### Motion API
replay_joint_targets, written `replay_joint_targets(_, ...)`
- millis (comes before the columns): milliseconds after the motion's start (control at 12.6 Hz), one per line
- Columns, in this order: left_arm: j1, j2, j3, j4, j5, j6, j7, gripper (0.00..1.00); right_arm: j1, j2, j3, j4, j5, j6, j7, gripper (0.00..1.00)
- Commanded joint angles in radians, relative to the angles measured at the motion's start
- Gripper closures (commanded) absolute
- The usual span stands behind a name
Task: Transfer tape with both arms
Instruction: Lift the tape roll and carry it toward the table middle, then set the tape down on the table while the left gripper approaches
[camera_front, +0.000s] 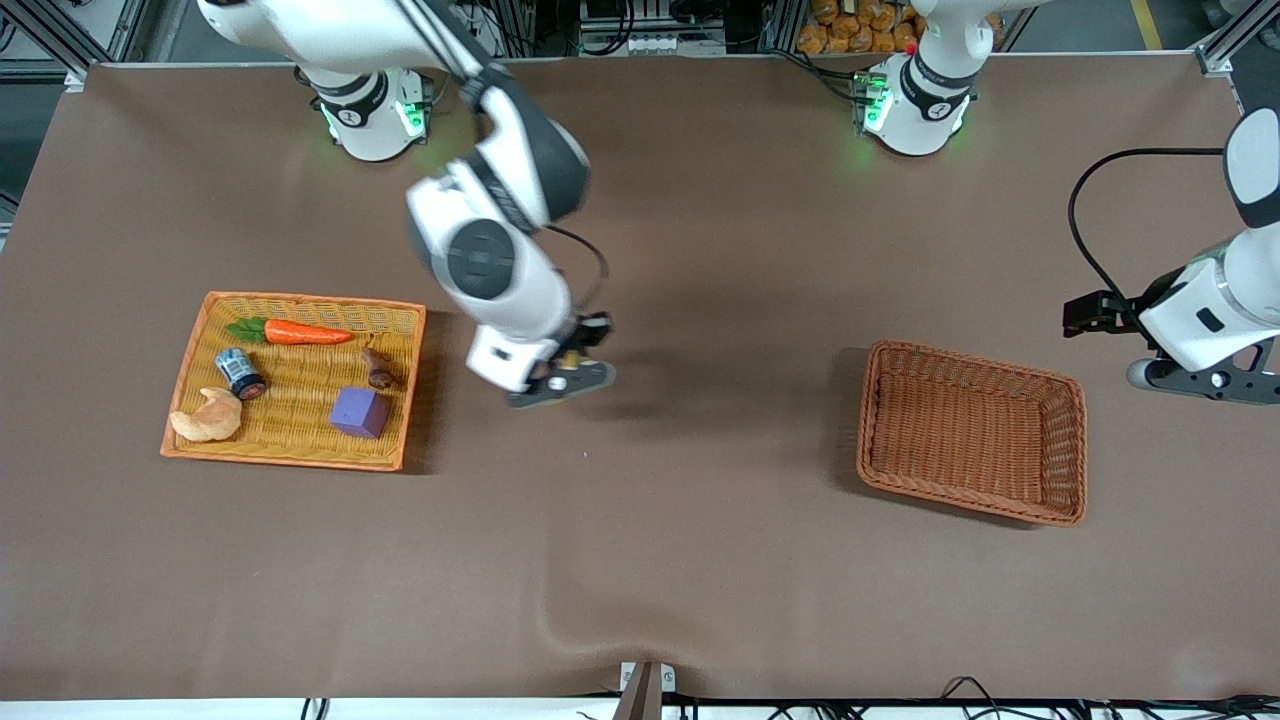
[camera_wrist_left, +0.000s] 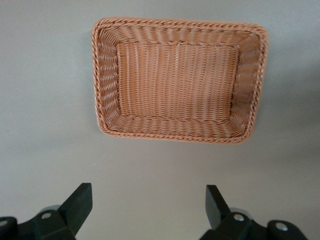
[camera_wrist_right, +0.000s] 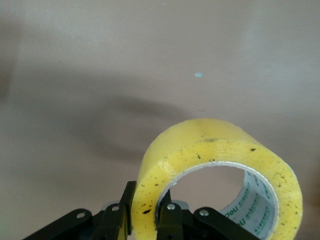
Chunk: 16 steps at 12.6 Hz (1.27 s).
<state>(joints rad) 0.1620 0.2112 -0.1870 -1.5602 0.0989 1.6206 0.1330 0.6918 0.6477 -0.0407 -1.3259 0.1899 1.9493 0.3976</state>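
1. A brown cloth-covered desk (camera_front: 700, 560) fills the scene.
2. Right arm's gripper (camera_wrist_right: 145, 220) hangs over the desk's middle, beside the flat yellow wicker tray (camera_front: 395, 325), clamped onto the wall of the translucent yellow roll of packing tape (camera_wrist_right: 220, 150) with a grey-white core.
3. Left gripper (camera_wrist_left: 149, 205) waits, jaws spread wide, over the desk's edge at the left arm's end, near the deep orange wicker basket (camera_wrist_left: 107, 75).
4. The tray holds an orange toy carrot (camera_front: 300, 332), a purple cube (camera_front: 360, 412), a tan croissant (camera_front: 208, 417), and a small blue-white can (camera_front: 239, 372).
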Motion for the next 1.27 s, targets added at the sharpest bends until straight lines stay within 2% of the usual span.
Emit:
replay_joint_targets(0, -0.013, 0.011, 0.009, 0.041, 0.010, -0.002, 0.005, 0.00, 0.070, 0.133, -0.007, 0.132, -0.014, 0.048, 0.098, 1.00)
replay_joint_targets(158, -0.015, 0.014, 0.009, 0.045, 0.015, -0.004, 0.007, 0.00, 0.139, 0.223, -0.002, 0.183, -0.010, 0.167, 0.101, 1.00)
replay_joint_targets(317, 0.004, 0.043, 0.012, 0.045, 0.014, -0.004, 0.025, 0.00, 0.172, 0.317, 0.007, 0.261, -0.007, 0.218, 0.105, 1.00)
replay_joint_targets(713, -0.048, 0.100, -0.002, 0.051, 0.013, 0.033, -0.102, 0.00, 0.204, 0.342, 0.022, 0.258, -0.007, 0.281, 0.213, 1.00)
replay_joint_targets(792, -0.111, 0.120, 0.001, 0.074, 0.002, 0.094, -0.187, 0.00, 0.201, 0.342, 0.022, 0.260, -0.007, 0.284, 0.213, 0.64)
replay_joint_targets(871, -0.148, 0.155, -0.002, 0.116, 0.002, 0.189, -0.332, 0.00, 0.204, 0.342, 0.022, 0.260, -0.007, 0.295, 0.222, 0.32)
replay_joint_targets(950, -0.177, 0.186, -0.009, 0.146, 0.008, 0.250, -0.437, 0.00, 0.207, 0.342, 0.022, 0.258, -0.007, 0.319, 0.224, 0.21)
replay_joint_targets(1030, -0.199, 0.183, -0.006, 0.146, 0.018, 0.252, -0.447, 0.00, 0.207, 0.342, 0.022, 0.258, -0.007, 0.326, 0.218, 0.19)
replay_joint_targets(1109, -0.196, 0.172, -0.009, 0.141, 0.016, 0.252, -0.443, 0.00, 0.195, 0.328, 0.022, 0.258, -0.007, 0.313, 0.214, 0.12)
replay_joint_targets(1188, -0.194, 0.172, -0.009, 0.137, 0.016, 0.251, -0.449, 0.00, 0.161, 0.287, 0.019, 0.254, -0.006, 0.272, 0.208, 0.01)
